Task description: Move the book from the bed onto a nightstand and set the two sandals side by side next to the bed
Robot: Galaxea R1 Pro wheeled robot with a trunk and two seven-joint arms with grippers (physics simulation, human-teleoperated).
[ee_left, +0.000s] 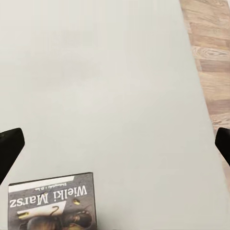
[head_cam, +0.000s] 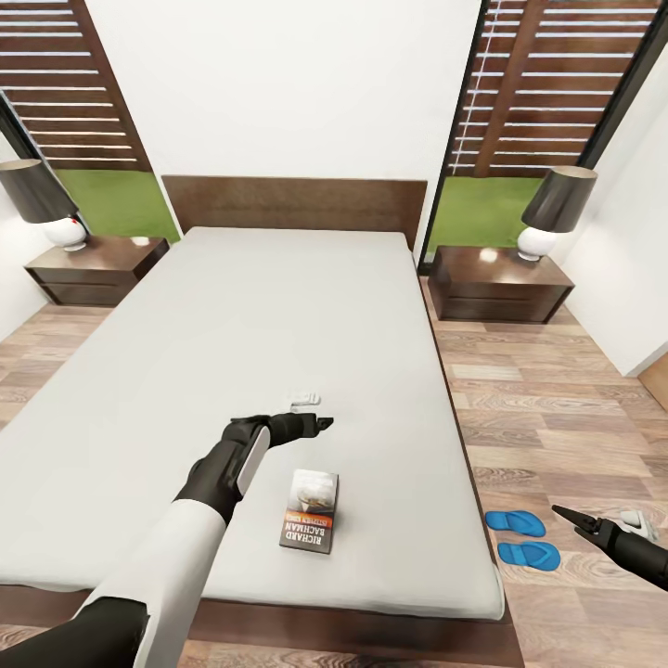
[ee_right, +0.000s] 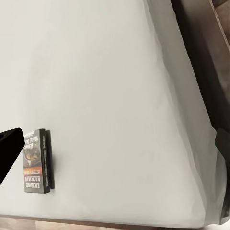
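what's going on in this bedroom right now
The robot stands at the foot of the bed. Its left gripper hovers open over the mattress just beyond the book, which lies flat and untouched. The two sandals already sit side by side on the floor beside the bed, near the right gripper. Both nightstands carry only lamps.

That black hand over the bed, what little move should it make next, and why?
Probably lower the left gripper and draw it back a bit toward the book. The book lies flat on the bed nearer the foot end than the fingertips, and the wide-apart fingers hold nothing. The sandals already lie together on the floor.
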